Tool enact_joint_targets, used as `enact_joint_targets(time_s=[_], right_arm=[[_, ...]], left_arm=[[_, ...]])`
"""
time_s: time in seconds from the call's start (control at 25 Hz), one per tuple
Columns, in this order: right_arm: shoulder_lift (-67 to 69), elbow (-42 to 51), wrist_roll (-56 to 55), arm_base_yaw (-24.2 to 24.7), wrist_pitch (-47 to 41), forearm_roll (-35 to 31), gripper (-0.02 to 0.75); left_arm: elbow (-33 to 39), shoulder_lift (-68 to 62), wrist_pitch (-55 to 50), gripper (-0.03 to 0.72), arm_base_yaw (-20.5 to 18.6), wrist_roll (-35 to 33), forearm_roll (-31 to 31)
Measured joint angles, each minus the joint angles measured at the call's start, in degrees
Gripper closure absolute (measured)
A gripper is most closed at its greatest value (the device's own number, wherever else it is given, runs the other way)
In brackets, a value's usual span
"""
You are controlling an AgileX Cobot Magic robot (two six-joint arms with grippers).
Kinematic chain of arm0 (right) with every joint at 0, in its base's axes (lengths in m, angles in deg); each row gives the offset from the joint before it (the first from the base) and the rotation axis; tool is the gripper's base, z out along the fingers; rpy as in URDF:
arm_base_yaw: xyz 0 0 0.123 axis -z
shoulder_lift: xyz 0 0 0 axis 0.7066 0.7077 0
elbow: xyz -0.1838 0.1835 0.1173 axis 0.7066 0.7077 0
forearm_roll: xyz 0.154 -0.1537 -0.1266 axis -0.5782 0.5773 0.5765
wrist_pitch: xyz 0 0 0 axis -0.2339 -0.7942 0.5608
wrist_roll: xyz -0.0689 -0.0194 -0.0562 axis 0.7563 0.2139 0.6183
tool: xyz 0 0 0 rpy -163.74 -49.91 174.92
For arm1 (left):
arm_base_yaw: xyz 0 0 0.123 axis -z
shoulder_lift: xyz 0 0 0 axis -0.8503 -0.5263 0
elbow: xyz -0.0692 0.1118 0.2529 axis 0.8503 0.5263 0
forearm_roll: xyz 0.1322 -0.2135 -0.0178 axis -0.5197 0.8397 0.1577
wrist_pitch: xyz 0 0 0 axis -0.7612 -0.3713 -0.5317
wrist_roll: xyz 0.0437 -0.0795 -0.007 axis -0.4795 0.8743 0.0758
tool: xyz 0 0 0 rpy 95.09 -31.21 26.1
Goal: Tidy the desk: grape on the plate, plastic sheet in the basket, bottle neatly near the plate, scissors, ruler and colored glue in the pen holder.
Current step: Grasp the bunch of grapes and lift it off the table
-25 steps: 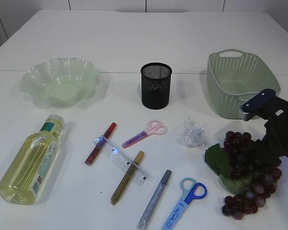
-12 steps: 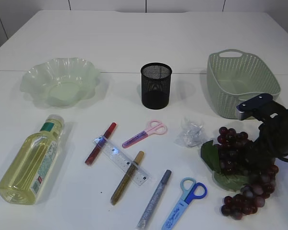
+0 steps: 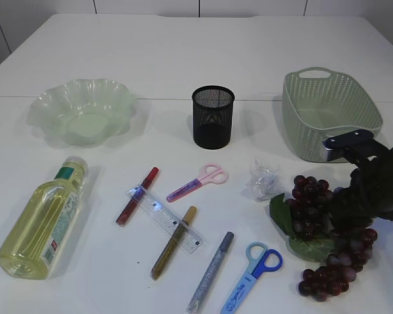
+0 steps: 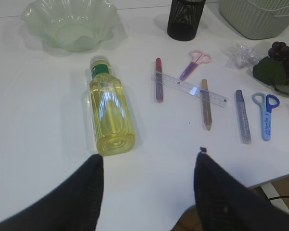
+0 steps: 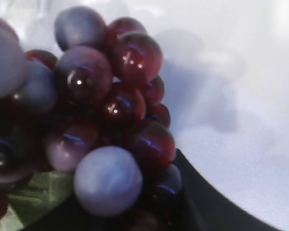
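Note:
My right gripper point(image 3: 351, 210) is closing on the dark red grape bunch point(image 3: 312, 208) with green leaves, at the right front; the grapes fill the right wrist view point(image 5: 101, 96). The green plate point(image 3: 49, 104) stands at the far left. My left gripper point(image 4: 149, 168) is open and empty, just in front of the lying yellow bottle point(image 4: 111, 115). The crumpled plastic sheet point(image 3: 262, 180) lies left of the grapes. Pink scissors point(image 3: 198, 183), blue scissors point(image 3: 252, 278), ruler point(image 3: 165, 219) and red point(image 3: 137, 195), gold point(image 3: 173, 242) and silver point(image 3: 211, 271) glue pens lie in front of the black pen holder point(image 3: 213, 118).
The green woven basket point(image 3: 301, 111) stands at the back right, just behind my right arm. The bottle point(image 3: 42, 219) lies at the front left, below the plate. The table's front edge shows at the lower right of the left wrist view.
My right gripper has moved left and a little toward the camera, closing on the grape bunch and shifting it left. Everything else stays where it was.

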Motion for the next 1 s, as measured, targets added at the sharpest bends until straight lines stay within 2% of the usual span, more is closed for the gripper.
enact_joint_targets(time_s=[0.24,0.68,1.0], right_arm=[[0.5,-3.6,-1.1,0.0,-6.8,-1.4,0.531],[0.5,-10.5,-5.0,0.0,-23.1,-3.0,0.533],[0.5,-15.0,-8.5,0.0,-31.1,-2.5,0.535]], left_arm=[[0.0,0.0,0.1,0.253,0.0,0.0,0.0],[0.0,0.0,0.2,0.253,0.0,0.0,0.0],[0.0,0.0,0.3,0.253,0.0,0.0,0.1]])
